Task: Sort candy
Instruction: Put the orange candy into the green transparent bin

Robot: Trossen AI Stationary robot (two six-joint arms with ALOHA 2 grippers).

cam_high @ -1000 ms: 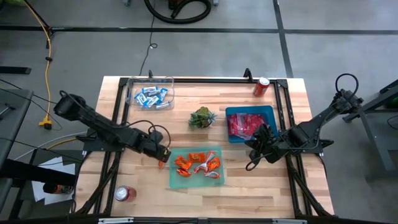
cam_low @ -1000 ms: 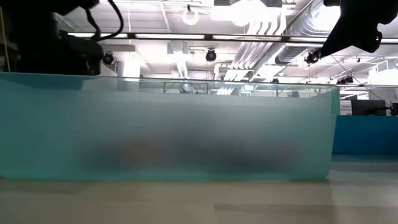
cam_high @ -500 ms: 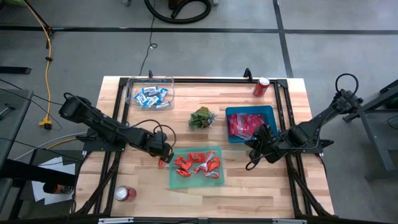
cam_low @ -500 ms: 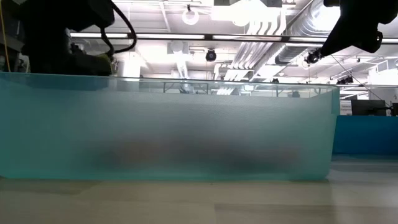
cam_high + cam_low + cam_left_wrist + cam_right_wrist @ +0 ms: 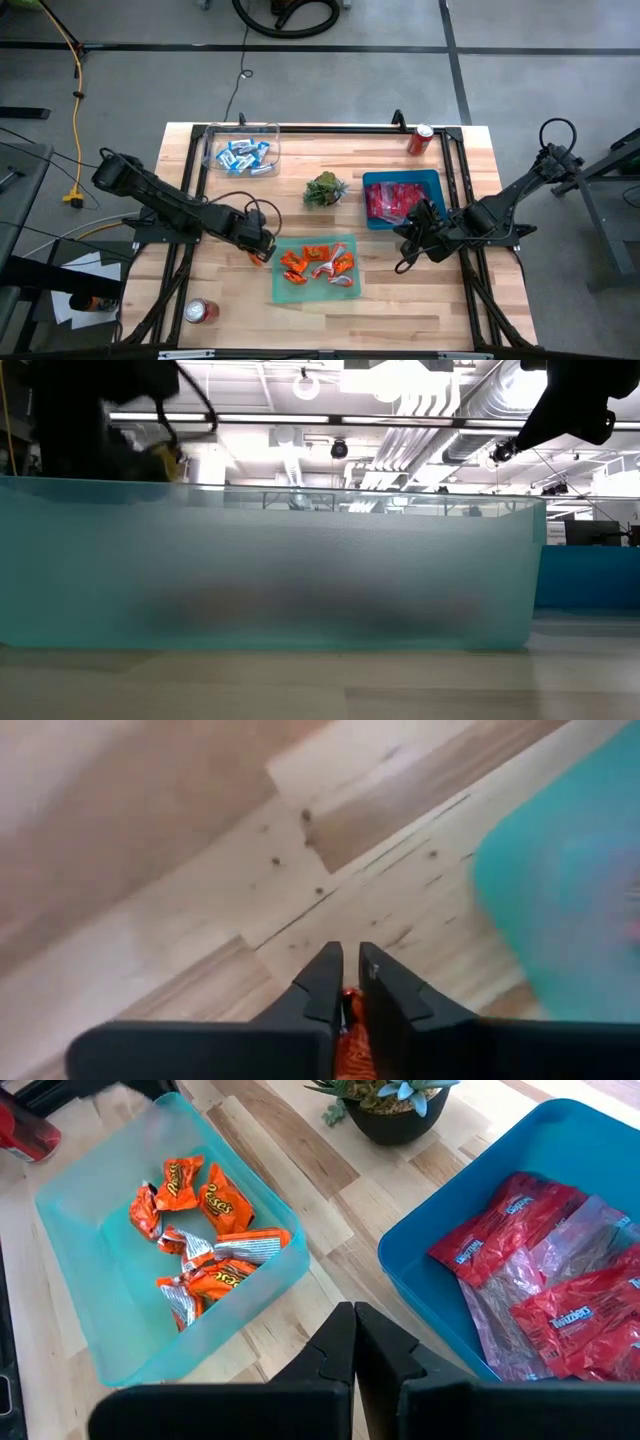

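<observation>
Orange candy [image 5: 318, 264] lies in a teal tray [image 5: 345, 287] at the table's near middle. Blue candy [image 5: 243, 155] fills a clear box at the far left. Red candy [image 5: 395, 200] fills a blue tray [image 5: 432, 178] on the right. My left gripper [image 5: 263, 254] is just left of the teal tray, shut on one orange candy [image 5: 347, 1020]. My right gripper [image 5: 403, 236] hangs shut and empty between the teal tray and the blue tray; its shut fingers [image 5: 340, 1342] show in the right wrist view. My left gripper pinches an orange-wrapped candy [image 5: 347, 1018] between its two fingers. The wrapper shows in the narrow gap behind the fingertips. The fingers slant down toward the table from its left side. I cannot tell whether the candy is lifted clear of the wood.
A small green plant [image 5: 325, 189] stands at the table's middle. One red soda can [image 5: 421, 139] is at the far right, another [image 5: 200, 312] at the near left. Black frame rails [image 5: 330, 128] run along the far edge and both sides. The teal tray's wall [image 5: 270, 570] fills the low view.
My left gripper has edged toward the teal tray and then drawn slightly back. It has shut on the orange candy that lay on the wood beside the tray's left wall.
</observation>
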